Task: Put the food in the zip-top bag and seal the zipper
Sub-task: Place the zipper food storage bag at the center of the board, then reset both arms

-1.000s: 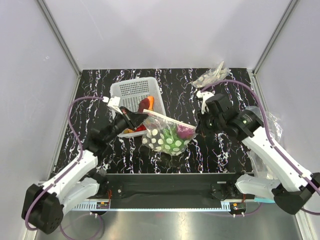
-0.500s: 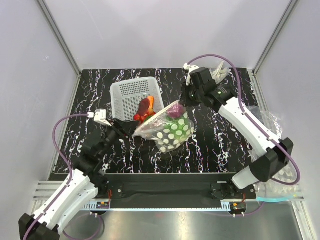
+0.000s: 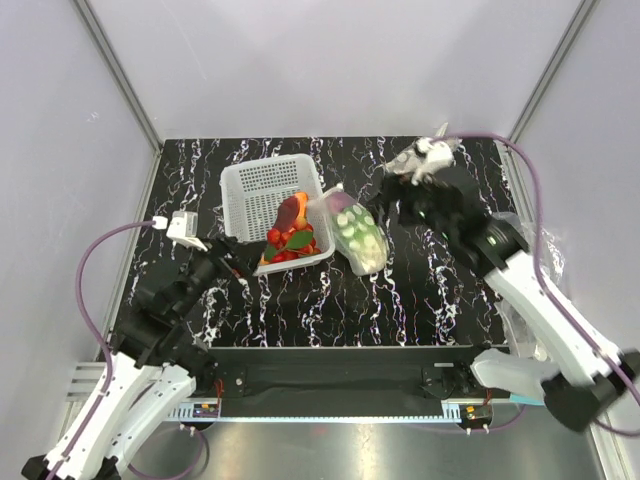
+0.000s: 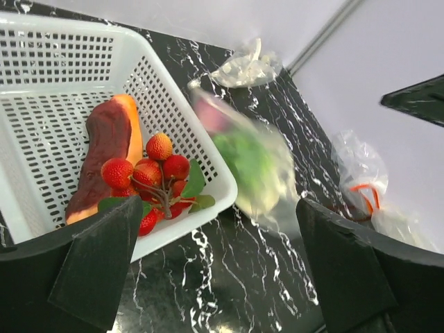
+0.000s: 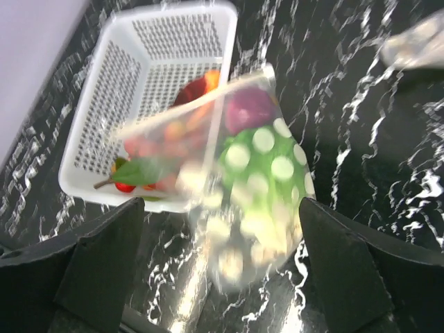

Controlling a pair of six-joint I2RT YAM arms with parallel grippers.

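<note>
A black, white-veined table sits between plain pale walls. On it lies the zip-top bag, on its side and touching the right rim of the white basket. 2 pieces of the food show through the dotted plastic: the green lettuce and the pink-purple bulb.

The red berries and the long dark-red and orange piece lie in the basket's near corner, outside the bag. By that count the loading looks about half done.

The zipper shows as a pale strip along the bag's mouth, which faces the basket. It is too blurred to tell whether any part is pressed shut, and sealing would in any case have to wait for the last 2 pieces.

The left gripper hangs near the basket's near edge, spread wide with nothing in it. The right gripper is above the bag, also spread wide, gripping nothing.
</note>
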